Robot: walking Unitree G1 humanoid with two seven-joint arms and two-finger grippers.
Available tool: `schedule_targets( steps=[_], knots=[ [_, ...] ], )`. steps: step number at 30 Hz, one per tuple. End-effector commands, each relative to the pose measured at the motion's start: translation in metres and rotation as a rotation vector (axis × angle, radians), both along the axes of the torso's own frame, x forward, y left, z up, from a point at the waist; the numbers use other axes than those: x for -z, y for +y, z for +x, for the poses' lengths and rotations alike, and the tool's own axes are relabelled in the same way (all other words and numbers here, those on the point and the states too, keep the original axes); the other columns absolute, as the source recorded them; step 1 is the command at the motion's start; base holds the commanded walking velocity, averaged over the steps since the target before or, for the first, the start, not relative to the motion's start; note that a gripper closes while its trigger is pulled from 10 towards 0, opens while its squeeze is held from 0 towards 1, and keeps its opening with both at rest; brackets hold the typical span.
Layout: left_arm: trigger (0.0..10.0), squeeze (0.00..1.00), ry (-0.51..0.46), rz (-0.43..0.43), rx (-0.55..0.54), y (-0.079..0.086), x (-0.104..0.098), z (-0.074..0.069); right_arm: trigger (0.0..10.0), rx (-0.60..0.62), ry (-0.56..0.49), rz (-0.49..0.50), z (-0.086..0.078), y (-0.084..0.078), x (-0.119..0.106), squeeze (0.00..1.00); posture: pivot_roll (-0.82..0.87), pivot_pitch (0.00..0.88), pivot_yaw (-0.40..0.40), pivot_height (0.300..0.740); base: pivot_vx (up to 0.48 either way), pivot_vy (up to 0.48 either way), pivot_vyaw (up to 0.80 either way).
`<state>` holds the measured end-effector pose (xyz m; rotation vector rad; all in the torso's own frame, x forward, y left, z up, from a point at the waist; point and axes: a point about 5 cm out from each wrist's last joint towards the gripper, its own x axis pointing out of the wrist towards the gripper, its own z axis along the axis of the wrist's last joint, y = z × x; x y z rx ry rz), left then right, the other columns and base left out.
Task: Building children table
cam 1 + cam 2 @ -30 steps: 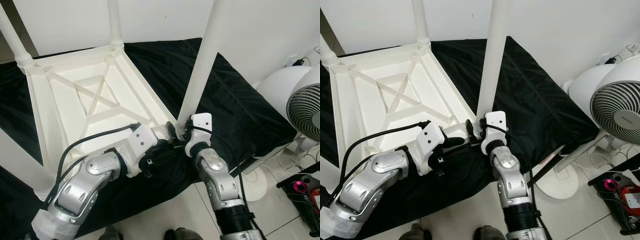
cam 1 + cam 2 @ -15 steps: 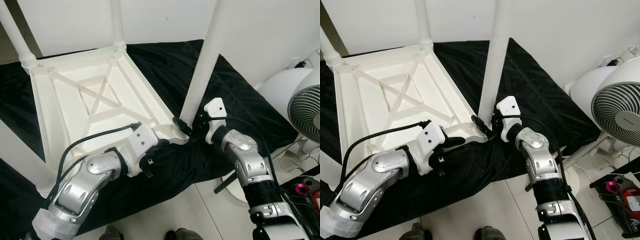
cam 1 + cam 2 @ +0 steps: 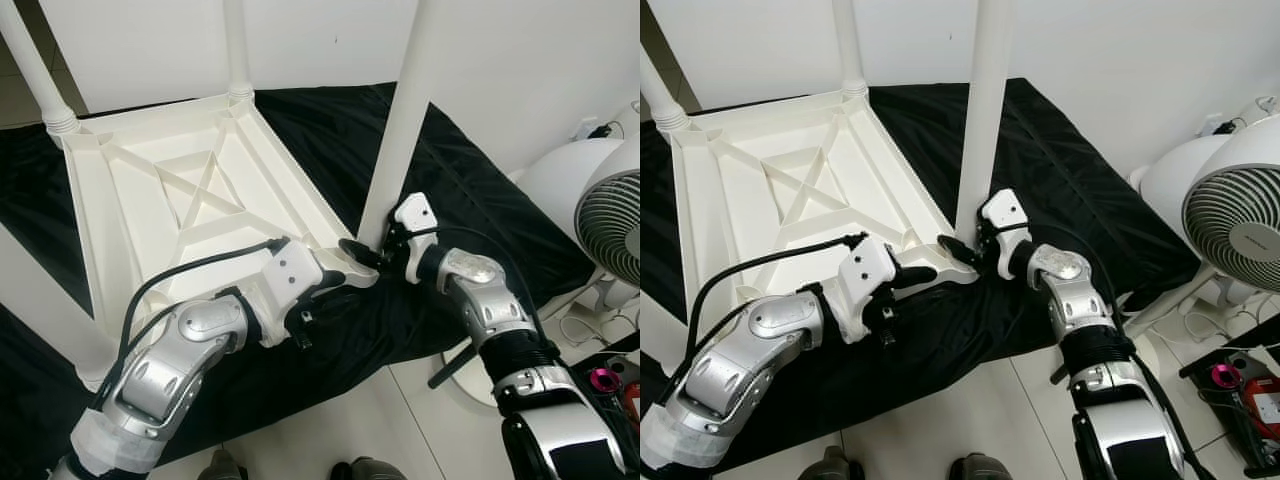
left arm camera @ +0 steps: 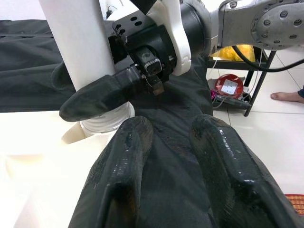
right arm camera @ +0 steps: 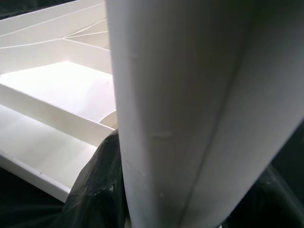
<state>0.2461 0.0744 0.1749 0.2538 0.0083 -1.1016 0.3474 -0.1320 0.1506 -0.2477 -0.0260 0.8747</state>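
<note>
The white children table lies upside down on a black cloth. At its near right corner a white leg stands upright in its socket. My right gripper is shut on the base of this leg, one black finger pressed against its side. In the right wrist view the leg runs between the fingers. My left gripper lies open at the table's near edge beside that corner. Its fingertips hover over the cloth with nothing between them.
Two more legs stand at the far corners, and one at the near left. A white fan stands close on the right. A rack with a pink item is on the tiled floor. A person's bare foot is nearby.
My right arm swung its elbow out to the right and turned around the leg's base while staying on it. My left gripper crept a little toward the corner.
</note>
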Motion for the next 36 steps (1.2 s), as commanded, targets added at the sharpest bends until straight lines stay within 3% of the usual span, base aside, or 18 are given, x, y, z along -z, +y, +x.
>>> schedule_targets(
  steps=[1,8,9,15,20,21,28,31,33,36],
  knots=[
    [10.0,0.0,0.002,0.009,0.003,0.001,0.001,0.001,0.0,-0.022,0.013,-0.02,0.0,0.003,0.004,0.0,-0.03,0.022,-0.026,0.74,0.0,0.0,0.0],
    [10.0,0.0,0.005,0.01,0.013,0.0,0.001,0.0,0.0,-0.001,0.032,0.012,-0.004,0.0,0.01,0.0,-0.04,0.032,-0.022,0.74,0.0,0.0,0.0],
    [10.0,0.0,0.006,0.01,0.014,0.0,0.001,0.0,10.0,0.025,0.025,0.022,-0.004,-0.002,0.01,0.0,-0.04,0.032,-0.022,0.74,0.0,0.0,0.0],
    [10.0,0.0,0.008,0.008,0.012,0.0,0.001,0.001,10.0,0.139,0.014,0.07,0.0,-0.001,0.009,0.0,-0.05,0.038,-0.015,0.74,0.0,0.0,0.0],
    [10.0,0.0,0.01,0.001,0.019,-0.002,0.001,0.002,10.0,0.363,0.021,0.176,0.001,0.01,0.003,0.0,-0.07,0.048,-0.014,0.74,0.0,0.0,0.0],
    [10.0,0.0,0.01,0.001,0.019,-0.002,0.001,0.002,10.0,0.363,0.021,0.176,0.001,0.01,0.003,0.0,-0.07,0.048,-0.014,0.74,0.0,0.0,0.0],
    [10.0,0.0,0.016,0.001,0.019,-0.001,0.001,0.002,10.0,0.578,0.056,0.26,-0.007,0.027,0.002,0.0,-0.08,0.057,-0.016,0.74,0.0,0.0,0.0],
    [10.0,0.0,0.019,0.001,0.017,-0.001,0.002,0.002,10.0,0.731,0.062,0.307,-0.014,0.036,0.004,0.0,-0.08,0.061,-0.017,0.74,0.0,0.0,0.0],
    [10.0,0.0,0.019,0.002,0.015,-0.001,0.002,0.002,10.0,0.777,0.053,0.323,-0.018,0.042,0.002,0.0,-0.07,0.063,-0.02,0.74,0.0,0.0,0.0],
    [10.0,0.0,0.021,0.0,0.013,0.0,0.002,0.003,10.0,0.734,0.022,0.328,-0.023,0.056,-0.006,0.0,-0.08,0.064,-0.018,0.74,0.0,0.0,0.0]
  ],
)
